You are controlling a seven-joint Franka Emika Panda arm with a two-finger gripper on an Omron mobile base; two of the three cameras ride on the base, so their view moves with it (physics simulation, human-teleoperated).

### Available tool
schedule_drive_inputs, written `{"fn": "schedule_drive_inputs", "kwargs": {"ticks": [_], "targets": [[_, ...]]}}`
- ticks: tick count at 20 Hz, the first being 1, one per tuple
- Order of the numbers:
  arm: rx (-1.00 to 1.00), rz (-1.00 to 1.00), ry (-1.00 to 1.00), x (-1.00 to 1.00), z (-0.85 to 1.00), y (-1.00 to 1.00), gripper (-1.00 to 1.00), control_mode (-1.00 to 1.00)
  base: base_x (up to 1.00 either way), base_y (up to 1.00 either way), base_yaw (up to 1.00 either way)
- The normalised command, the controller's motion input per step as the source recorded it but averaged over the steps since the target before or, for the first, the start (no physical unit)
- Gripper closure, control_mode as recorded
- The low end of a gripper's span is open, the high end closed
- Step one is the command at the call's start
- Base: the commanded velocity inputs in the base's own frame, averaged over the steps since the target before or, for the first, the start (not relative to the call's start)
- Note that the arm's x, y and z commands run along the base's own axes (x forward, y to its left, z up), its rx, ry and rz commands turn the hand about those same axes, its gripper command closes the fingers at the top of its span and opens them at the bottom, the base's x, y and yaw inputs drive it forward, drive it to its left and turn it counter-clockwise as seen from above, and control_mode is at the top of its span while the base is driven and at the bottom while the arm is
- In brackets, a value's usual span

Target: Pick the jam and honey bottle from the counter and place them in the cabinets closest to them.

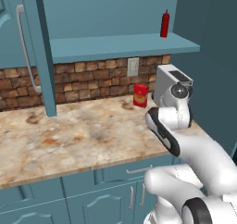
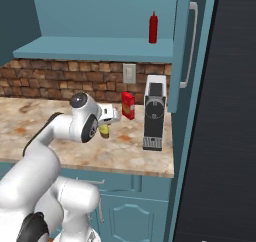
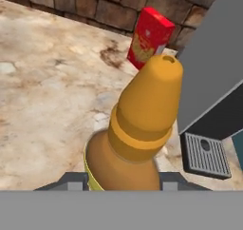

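Gripper (image 3: 124, 179) seen closed on honey bottle (image 3: 140, 124) around the middle of its body; bottle best lifted straight up, clear of red box (image 3: 149, 36) and coffee machine (image 2: 154, 113).

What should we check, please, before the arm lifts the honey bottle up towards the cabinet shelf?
1. Tool placed around the honey bottle: ok, a finger sits on each side of the bottle's body in the hand view.
2. Grip fully closed on the bottle: cannot tell, the contact points are hidden at the picture's bottom edge.
3. Bottle straight: no, it leans to the right between the fingers.
4. Neighbours apart from the bottle: ok, the red box and the coffee machine stand off to the side.
5. Cabinet shelf open and with room: ok, the door is open and a red squeeze bottle stands at one end.
6. Jam position: cannot tell.
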Motion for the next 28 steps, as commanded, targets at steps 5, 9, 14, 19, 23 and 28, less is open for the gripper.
{"fn": "schedule_drive_inputs", "kwargs": {"ticks": [5,9,14,19,23,28], "targets": [[0.0,-0.05,0.0,-0.49,0.9,0.15,1.0,-1.0,0.0,0.0,0.0],[0.0,-0.05,0.0,-0.53,0.82,0.07,1.0,-1.0,0.0,0.0,0.0],[0.02,-0.07,-0.04,-0.49,0.79,0.09,1.0,-1.0,0.0,0.0,0.0],[0.01,-0.09,-0.09,-0.27,0.85,0.24,1.0,-1.0,0.0,0.0,0.0],[0.01,-0.08,-0.05,-0.13,0.97,0.3,1.0,-1.0,0.0,0.0,0.0],[0.06,-0.06,-0.02,-0.07,0.92,0.11,1.0,-1.0,0.0,0.0,0.0]]}}
